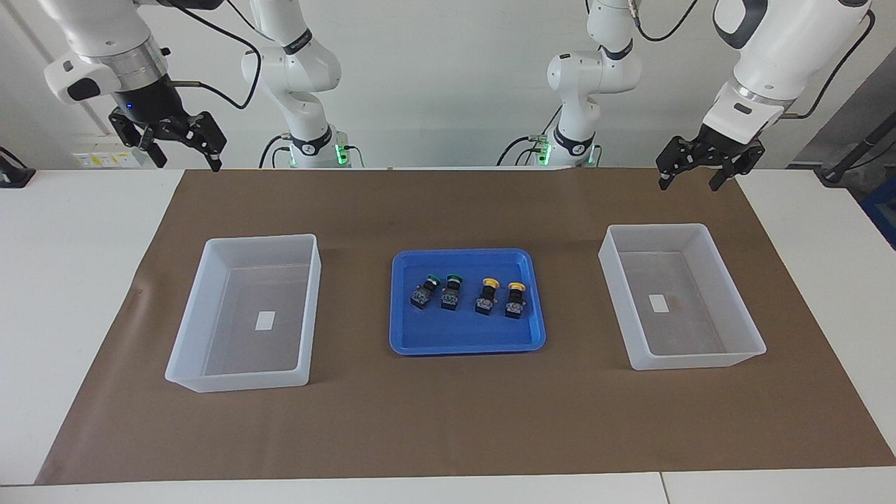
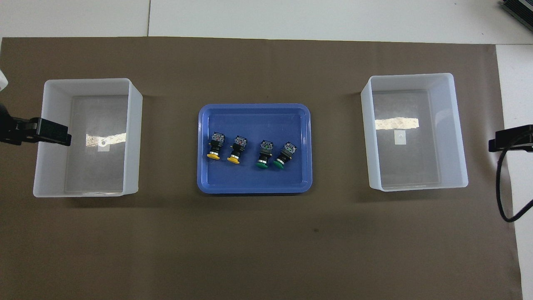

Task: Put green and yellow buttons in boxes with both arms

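Observation:
Two green buttons and two yellow buttons lie in a row on their sides in a shallow blue tray at mid table. One translucent white box stands toward the left arm's end, the other box toward the right arm's end; each holds only a small white label. My left gripper hangs open and holds nothing, high over the outer side of its box. My right gripper hangs open, raised outside the outer wall of its box.
A brown paper mat covers most of the white table and carries the tray and both boxes. A black cable loops down from the right arm at the mat's edge. A dark object sits at the table's corner farthest from the robots.

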`<state>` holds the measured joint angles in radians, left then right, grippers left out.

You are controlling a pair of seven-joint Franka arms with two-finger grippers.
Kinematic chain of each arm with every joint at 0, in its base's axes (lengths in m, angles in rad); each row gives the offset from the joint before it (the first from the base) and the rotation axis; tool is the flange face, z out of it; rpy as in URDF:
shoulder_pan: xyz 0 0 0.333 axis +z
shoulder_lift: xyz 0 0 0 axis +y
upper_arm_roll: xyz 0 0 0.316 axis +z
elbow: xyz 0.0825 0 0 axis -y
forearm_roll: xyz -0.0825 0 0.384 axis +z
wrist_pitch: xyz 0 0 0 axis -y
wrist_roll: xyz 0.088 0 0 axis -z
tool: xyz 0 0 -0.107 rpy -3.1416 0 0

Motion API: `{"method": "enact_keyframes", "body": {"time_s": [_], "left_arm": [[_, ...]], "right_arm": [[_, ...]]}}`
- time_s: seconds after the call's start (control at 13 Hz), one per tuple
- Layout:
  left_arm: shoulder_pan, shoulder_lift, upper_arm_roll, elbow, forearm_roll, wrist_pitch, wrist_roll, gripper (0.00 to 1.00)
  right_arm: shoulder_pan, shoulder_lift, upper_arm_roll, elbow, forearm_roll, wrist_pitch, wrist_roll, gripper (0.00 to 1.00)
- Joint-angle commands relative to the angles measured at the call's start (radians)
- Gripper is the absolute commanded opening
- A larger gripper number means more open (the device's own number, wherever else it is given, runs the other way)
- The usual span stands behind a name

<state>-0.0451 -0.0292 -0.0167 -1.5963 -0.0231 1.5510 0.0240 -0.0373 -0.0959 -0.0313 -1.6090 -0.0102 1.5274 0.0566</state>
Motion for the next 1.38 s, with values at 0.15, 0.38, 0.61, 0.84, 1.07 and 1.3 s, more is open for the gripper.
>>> {"method": "enact_keyframes", "body": {"time_s": [0.15, 0.38, 0.61, 0.84, 1.07, 1.3], "left_arm": [[0.013, -0.012, -0.011, -0.010, 0.017, -0.011, -0.001, 1.00], [0.013, -0.012, -0.011, -0.010, 0.017, -0.011, -0.001, 1.00], [0.013, -0.012, -0.011, -0.010, 0.017, -0.011, -0.001, 1.00], [0.013, -0.012, -0.011, -0.010, 0.017, -0.011, -0.001, 1.00], [0.013, -0.012, -0.011, -0.010, 0.017, -0.011, -0.001, 1.00], [0.013, -0.012, -0.011, -0.010, 0.017, -0.011, -0.001, 1.00]], "right_arm": [[-0.010, -0.021, -0.001, -0.020, 0.001, -0.010, -0.027, 1.00], [-0.009, -0.033, -0.001, -0.040, 0.001, -0.009, -0.021, 1.00], [-0.007, -0.041, -0.001, -0.057, 0.001, 0.002, -0.021, 1.00], [-0.004, -0.042, 0.001, -0.069, -0.001, 0.002, -0.020, 1.00], [0.008, -0.042, 0.010, -0.084, -0.010, 0.002, 0.032, 1.00], [0.013, -0.041, 0.018, -0.112, -0.010, 0.031, 0.078, 1.00]]}}
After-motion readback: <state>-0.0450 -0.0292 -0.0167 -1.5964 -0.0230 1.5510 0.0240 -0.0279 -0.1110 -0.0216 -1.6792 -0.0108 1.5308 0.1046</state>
